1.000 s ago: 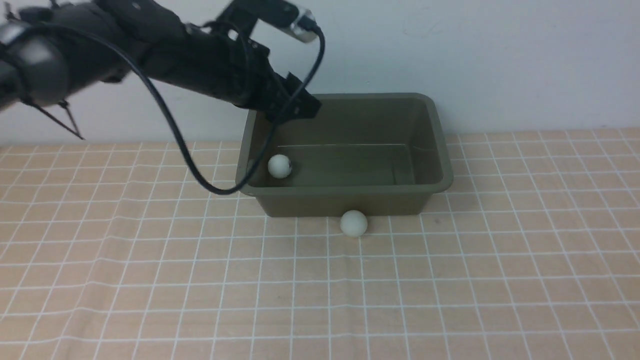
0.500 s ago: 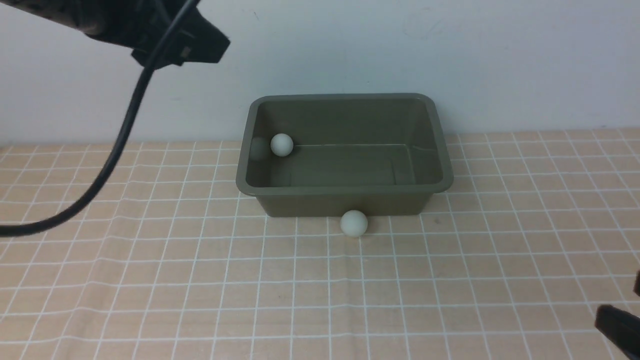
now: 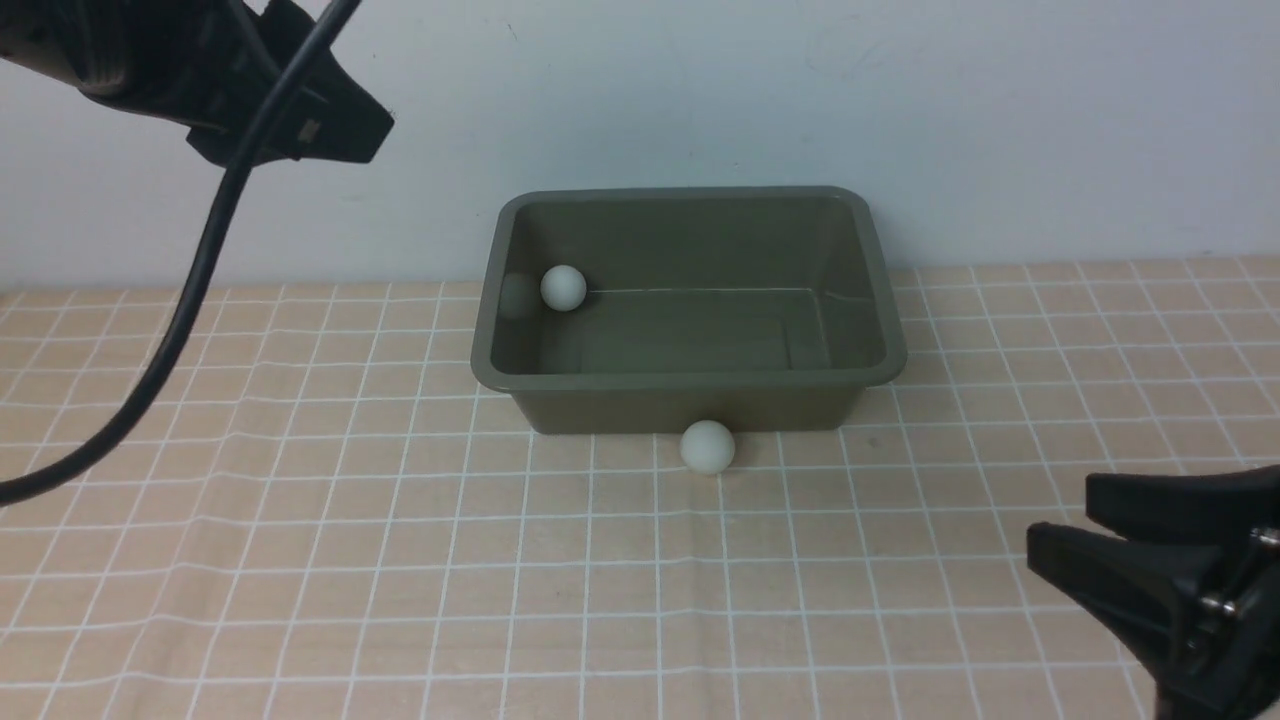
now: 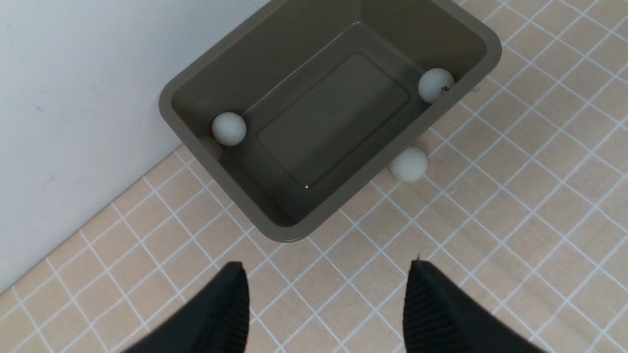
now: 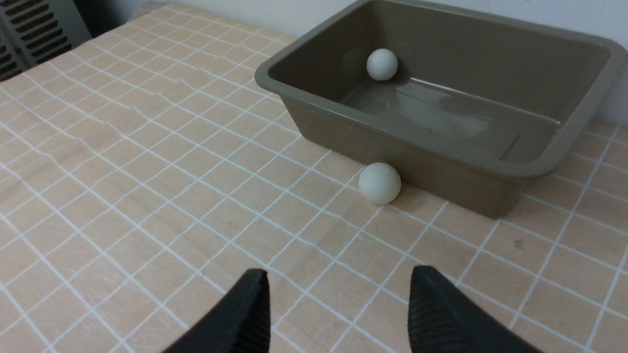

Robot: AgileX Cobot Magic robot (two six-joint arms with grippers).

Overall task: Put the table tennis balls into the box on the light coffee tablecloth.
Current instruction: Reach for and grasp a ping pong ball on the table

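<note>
The left arm is held high, above and to the left of the dark olive-green rectangular plastic box. Its black left pincer hangs well clear of the surface. The left wrist view looks down past it into the box. The left pincer is spread wide and grasps nothing. A thick black cable droops from this arm, left of the box.

The right arm comes in low, in front of the box and to its right. The right pincer sits well above the light peach-tan tablecloth with thin white grid lines. In its wrist view the right pincer is also released and empty, aimed toward the box.

Two small white table tennis balls lie inside the box. One plain ball rests at the far left corner of the box floor, touching the wall. A ball with a tiny dark mark sits in the near right corner; the near wall hides it from the front view. The third ball lies outside on the cloth, against the middle of the near long wall.

The cloth between the right pincer and that ball is bare and slightly creased. A plain white wall stands just behind the box.
</note>
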